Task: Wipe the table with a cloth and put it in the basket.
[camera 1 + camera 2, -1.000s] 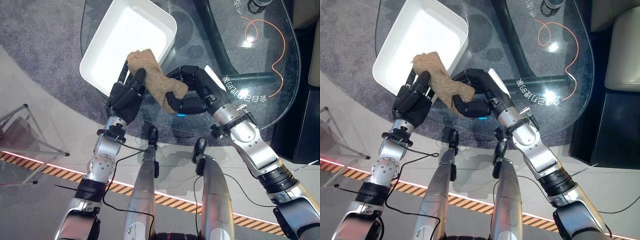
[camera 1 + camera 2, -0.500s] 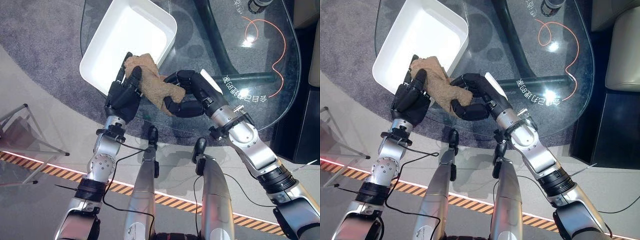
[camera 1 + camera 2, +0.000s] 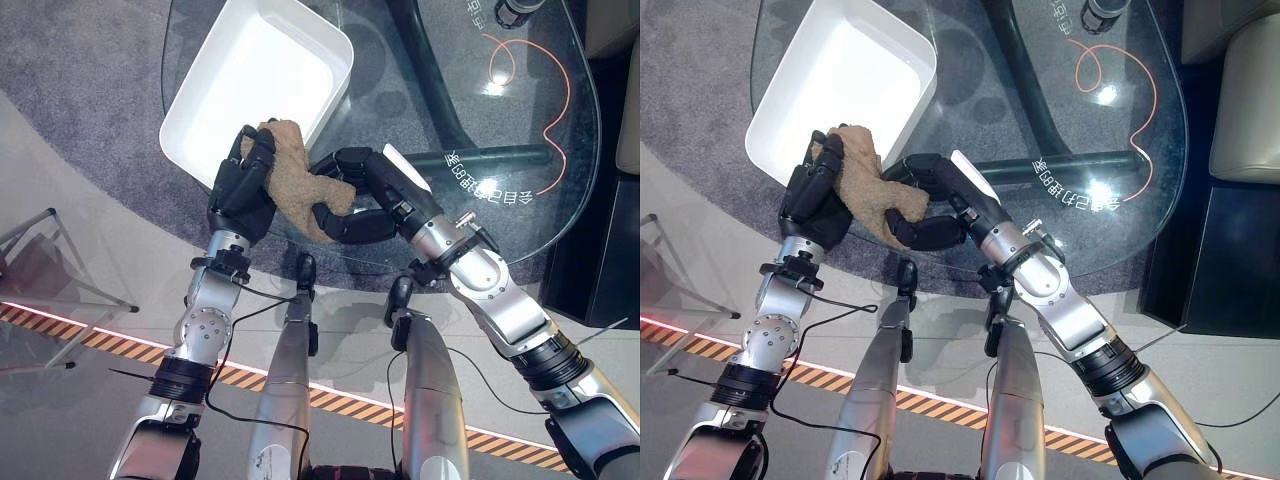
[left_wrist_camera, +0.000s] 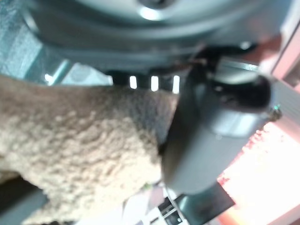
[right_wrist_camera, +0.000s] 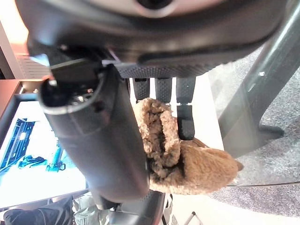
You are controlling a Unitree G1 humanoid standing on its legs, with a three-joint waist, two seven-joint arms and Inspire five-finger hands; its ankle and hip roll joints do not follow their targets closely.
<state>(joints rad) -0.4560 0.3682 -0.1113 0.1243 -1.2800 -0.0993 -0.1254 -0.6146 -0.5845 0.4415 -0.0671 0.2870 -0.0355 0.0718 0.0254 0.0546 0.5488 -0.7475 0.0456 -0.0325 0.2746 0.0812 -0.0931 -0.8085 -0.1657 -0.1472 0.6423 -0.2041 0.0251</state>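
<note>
A crumpled tan cloth [image 3: 297, 178] hangs between both hands above the near edge of the round glass table [image 3: 520, 140], right beside the near corner of the white rectangular basket [image 3: 262, 70]. My left hand [image 3: 238, 190] grips the cloth's left end, its fingers curled over the top. Coming in from the right, my right hand [image 3: 368, 192] wraps its fingers and thumb round the cloth's lower right end. In the left wrist view the cloth [image 4: 84, 154] presses against the thumb [image 4: 199, 140]. The right wrist view shows the cloth [image 5: 187, 164] bunched under the curled fingers [image 5: 186, 112].
An orange cable [image 3: 553, 75] loops on the glass at the far right, near a dark cylinder [image 3: 520, 8]. The table's dark legs [image 3: 440, 90] show through the glass. A metal frame [image 3: 50, 260] stands on the floor at left.
The right hand has carried the cloth leftward, toward the basket's near corner. The left hand's fingers have curled tighter over the cloth's top.
</note>
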